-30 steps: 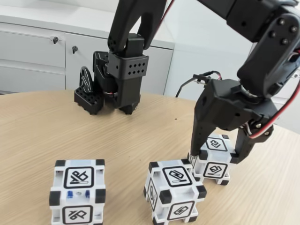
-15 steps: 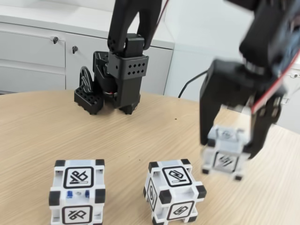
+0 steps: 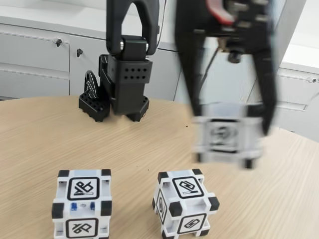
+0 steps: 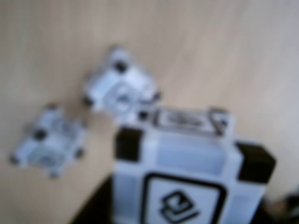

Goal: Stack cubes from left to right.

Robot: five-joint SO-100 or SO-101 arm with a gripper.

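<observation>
In the fixed view we've got the gripper [image 3: 228, 132] hanging in the air over the right half of the wooden tabletop [image 3: 45, 139], its two dark fingers [image 3: 188, 69] clamped on either side of one cube [image 3: 228, 135], so it's pinching that cube clear of the wood. It's all motion-blurred, so the glyph on the held cube is barely readable. The other two cubes sit near the front edge of the tabletop: the left cube [image 3: 82, 203] toward the front left, the middle cube [image 3: 184, 202] just right of centre, apart from each other, both upright on the surface, and the held cube is up above and a bit to the right of the middle one. The arm's black base [image 3: 124, 82] stands at the far edge of the tabletop, with white cabinets [image 3: 35, 59] behind it. In the wrist view everything's pretty blurry, but we can see the held cube [image 4: 187, 168] big at the bottom, and the two resting cubes, one [image 4: 120, 87] and the other [image 4: 47, 140], on the wood below toward the left side.
</observation>
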